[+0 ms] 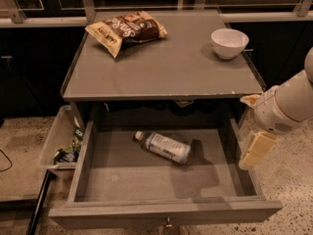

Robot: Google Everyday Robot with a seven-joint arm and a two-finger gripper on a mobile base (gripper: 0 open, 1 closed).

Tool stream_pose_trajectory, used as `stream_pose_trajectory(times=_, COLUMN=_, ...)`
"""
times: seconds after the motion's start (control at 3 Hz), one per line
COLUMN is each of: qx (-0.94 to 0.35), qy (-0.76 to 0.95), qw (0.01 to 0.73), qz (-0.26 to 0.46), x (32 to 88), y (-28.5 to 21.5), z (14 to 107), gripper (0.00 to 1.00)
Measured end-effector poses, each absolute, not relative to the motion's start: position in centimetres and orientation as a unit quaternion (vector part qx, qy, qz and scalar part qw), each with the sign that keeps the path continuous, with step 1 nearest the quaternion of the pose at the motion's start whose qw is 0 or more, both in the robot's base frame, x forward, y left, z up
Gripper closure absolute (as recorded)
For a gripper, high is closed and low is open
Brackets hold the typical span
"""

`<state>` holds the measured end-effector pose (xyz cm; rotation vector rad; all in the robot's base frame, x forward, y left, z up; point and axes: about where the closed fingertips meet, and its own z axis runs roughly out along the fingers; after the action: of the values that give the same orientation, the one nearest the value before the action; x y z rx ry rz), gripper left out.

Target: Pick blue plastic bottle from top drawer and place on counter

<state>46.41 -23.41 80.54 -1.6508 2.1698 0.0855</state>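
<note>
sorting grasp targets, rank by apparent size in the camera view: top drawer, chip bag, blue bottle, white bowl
1. top drawer
2. chip bag
3. blue plastic bottle and white bowl: about alike, bowl sits farther back, so unranked
The gripper hangs beside the drawer's right wall.

high frontal view, jaws lower right

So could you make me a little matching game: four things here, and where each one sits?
1 white bowl
2 gripper
3 blue plastic bottle
4 chip bag

A lying in the top drawer
B counter, back right
C beside the drawer's right wall
D counter, back left

Pairs: 1-B, 2-C, 3-A, 4-D
</note>
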Motion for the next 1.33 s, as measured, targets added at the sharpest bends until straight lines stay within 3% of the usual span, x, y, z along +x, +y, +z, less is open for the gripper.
stream_pose_trajectory(times=1.33, qx=-0.555, qy=0.754, qw=0.327, qz=0.128, x=47.9, y=-14.5, z=70.3, gripper=0.0)
